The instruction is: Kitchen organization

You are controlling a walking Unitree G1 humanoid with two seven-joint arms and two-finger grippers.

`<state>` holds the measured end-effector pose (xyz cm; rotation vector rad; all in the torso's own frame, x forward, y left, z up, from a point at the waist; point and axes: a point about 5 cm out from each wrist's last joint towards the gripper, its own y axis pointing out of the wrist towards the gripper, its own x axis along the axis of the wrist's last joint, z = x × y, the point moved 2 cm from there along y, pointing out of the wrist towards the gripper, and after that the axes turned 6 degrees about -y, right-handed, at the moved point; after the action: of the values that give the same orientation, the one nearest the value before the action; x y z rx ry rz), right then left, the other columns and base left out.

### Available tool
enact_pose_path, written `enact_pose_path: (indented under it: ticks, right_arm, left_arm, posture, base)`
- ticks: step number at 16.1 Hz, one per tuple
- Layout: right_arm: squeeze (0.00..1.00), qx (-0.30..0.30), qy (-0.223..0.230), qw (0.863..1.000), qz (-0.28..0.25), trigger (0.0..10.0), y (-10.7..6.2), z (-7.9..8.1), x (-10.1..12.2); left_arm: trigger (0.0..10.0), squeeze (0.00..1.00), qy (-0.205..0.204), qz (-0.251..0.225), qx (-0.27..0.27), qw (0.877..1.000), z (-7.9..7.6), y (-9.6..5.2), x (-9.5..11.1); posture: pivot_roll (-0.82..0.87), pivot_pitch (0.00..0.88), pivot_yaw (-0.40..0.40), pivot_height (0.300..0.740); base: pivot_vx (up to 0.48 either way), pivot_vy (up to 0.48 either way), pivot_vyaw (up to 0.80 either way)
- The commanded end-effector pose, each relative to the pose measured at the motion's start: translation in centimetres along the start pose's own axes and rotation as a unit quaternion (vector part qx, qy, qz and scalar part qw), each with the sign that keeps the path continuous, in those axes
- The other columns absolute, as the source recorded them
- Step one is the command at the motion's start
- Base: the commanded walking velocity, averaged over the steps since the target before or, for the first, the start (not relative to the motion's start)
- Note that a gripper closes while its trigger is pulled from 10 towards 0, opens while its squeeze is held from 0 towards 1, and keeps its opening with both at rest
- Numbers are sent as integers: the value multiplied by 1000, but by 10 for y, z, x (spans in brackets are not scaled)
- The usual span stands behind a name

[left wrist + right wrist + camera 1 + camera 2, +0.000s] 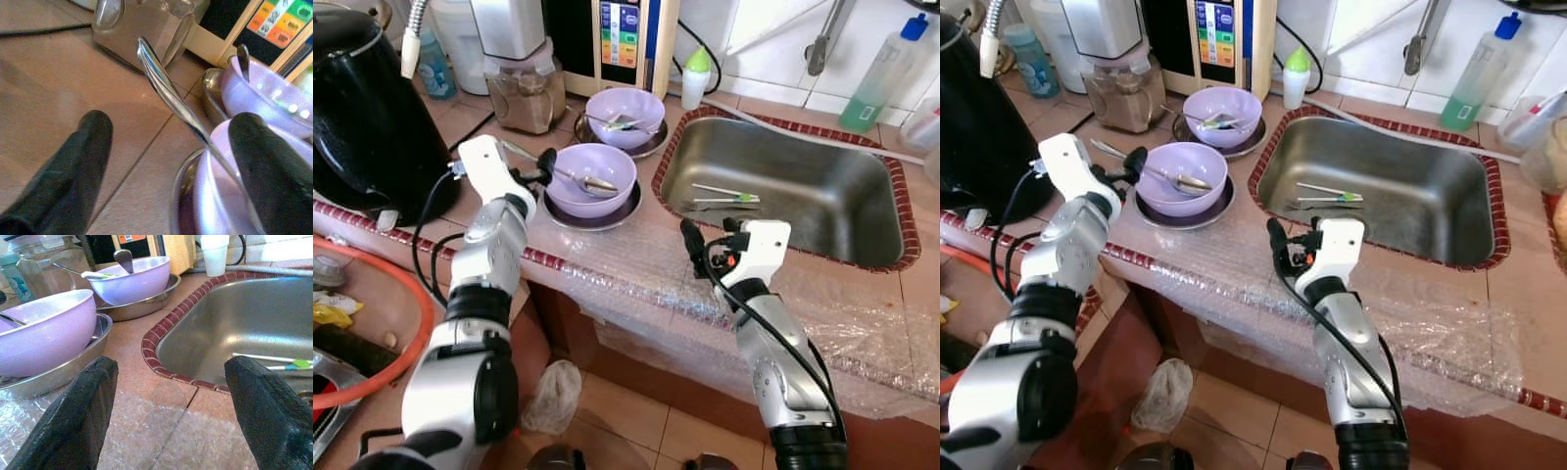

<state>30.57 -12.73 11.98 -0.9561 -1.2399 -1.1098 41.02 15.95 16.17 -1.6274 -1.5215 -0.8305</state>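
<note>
1. I stood in front of the tiled counter, and I take the steel sink as the landmark for all places.
2. My left gripper was on the left side of the sink, at the rim of the near purple bowl. Its two black fingers were spread apart and held nothing.
3. The handle of the spoon passed between these fingers, tilted upward, and I could not tell if a finger touched it. The head of the spoon lay inside the near bowl.
4. The near bowl sat on a steel plate, just beside the left edge of the sink.
5. A second purple bowl with utensils in it sat on its own steel plate, behind the first one and near the far left corner of the sink.
6. My right gripper hovered over the bubble wrap before the near edge of the sink. Its fingers were wide open and empty.
7. Inside the sink lay two thin sticks with a green part.
8. A black kettle stood far to the left of the sink.
</note>
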Motion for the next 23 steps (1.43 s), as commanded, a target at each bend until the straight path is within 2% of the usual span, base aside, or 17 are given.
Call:
enact_pose_path:
  ticks: [1,6,8,11,14,15,20,23]
  right_arm:
    - [0,-1,4,1000,-1,10000,-3,-1,3]
    - [0,6,8,1000,2,10000,-2,0,6]
    - [0,51,38,998,6,10000,-5,10,6]
    - [0,90,52,994,8,10000,-7,19,7]
    - [0,100,56,993,12,10000,-6,22,7]
    - [0,101,57,993,14,10000,-6,22,6]
    - [0,111,62,992,14,10000,-4,26,6]
    - [0,111,60,992,14,10000,-2,26,5]
  left_arm:
    - [0,0,-17,6,-5,1000,-1,3,3]
    - [0,0,-46,11,-2,999,0,7,5]
    - [0,0,-67,13,3,998,3,7,5]
    - [0,0,-76,6,1,997,4,8,8]
    - [0,0,-88,-7,-3,996,2,9,14]
    - [0,0,-87,-31,1,996,2,9,22]
    - [0,0,-87,-43,-29,995,-9,9,33]
    - [0,0,-97,-44,-30,994,-10,9,34]
  posture:
    - [-105,52,61,740]
    - [-104,55,56,740]
    - [-105,56,54,740]
    - [-104,56,53,740]
    - [-97,53,54,740]
    - [-97,53,54,740]
    - [-84,40,57,740]
    - [-81,40,55,740]
  base:
    - [0,0,0]
    - [0,0,0]
    - [0,0,0]
    - [0,0,0]
    - [0,0,0]
    - [0,0,0]
    - [0,0,0]
    - [0,0,0]
